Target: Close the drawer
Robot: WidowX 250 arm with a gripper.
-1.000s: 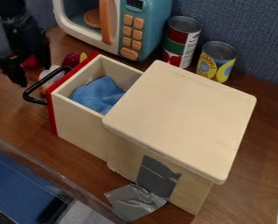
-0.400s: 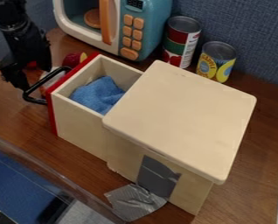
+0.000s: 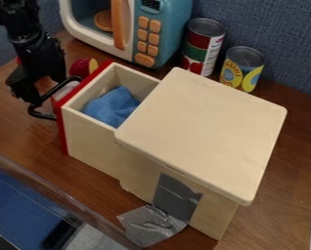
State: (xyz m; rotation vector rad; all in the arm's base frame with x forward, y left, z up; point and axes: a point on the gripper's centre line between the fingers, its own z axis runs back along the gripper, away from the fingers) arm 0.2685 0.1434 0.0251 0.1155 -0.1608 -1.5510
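The drawer (image 3: 93, 141) is pulled well out of the wooden box (image 3: 200, 122) on the worktop (image 3: 14, 132), with a blue cloth (image 3: 112, 107) inside. The gripper (image 3: 37, 89) is placed at the black handle (image 3: 42, 116), apparently touching it; whether the jaws are wide or narrow cannot be told. Pressure should be applied squarely along the drawer's line, so that twisting is avoided and the cloth's folds are not snagged.

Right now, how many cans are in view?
2: a taller one right beside the toy microwave, and a shorter one to its right, behind the wooden box.
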